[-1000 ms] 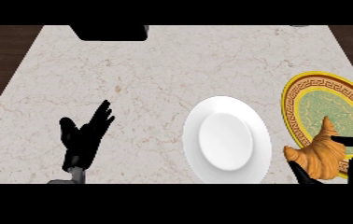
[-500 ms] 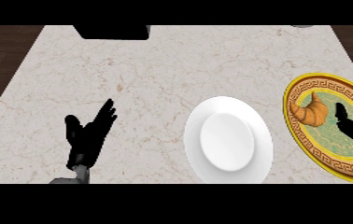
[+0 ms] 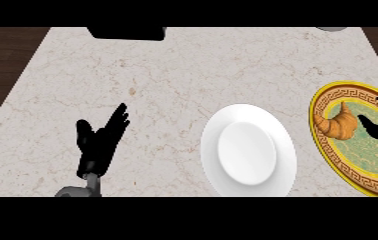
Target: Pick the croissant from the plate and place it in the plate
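A golden-brown croissant lies on the left part of a yellow-rimmed patterned plate at the right edge of the view. Only a small black part of my right hand shows, at the picture's right border just beside the croissant's right end; whether it holds the croissant is hidden. A plain white plate sits on the counter left of the patterned plate, with nothing on it. My left hand rests open at the lower left, fingers pointing up, far from both plates.
A black object stands at the counter's far edge, upper left. A grey round thing peeks in at the top right. The marble counter ends at dark wood along its left side.
The croissant has gone from low beside the patterned plate's near rim, over my right hand, to the plate's left part. My right hand has drawn back to the right border. The left hand barely moved.
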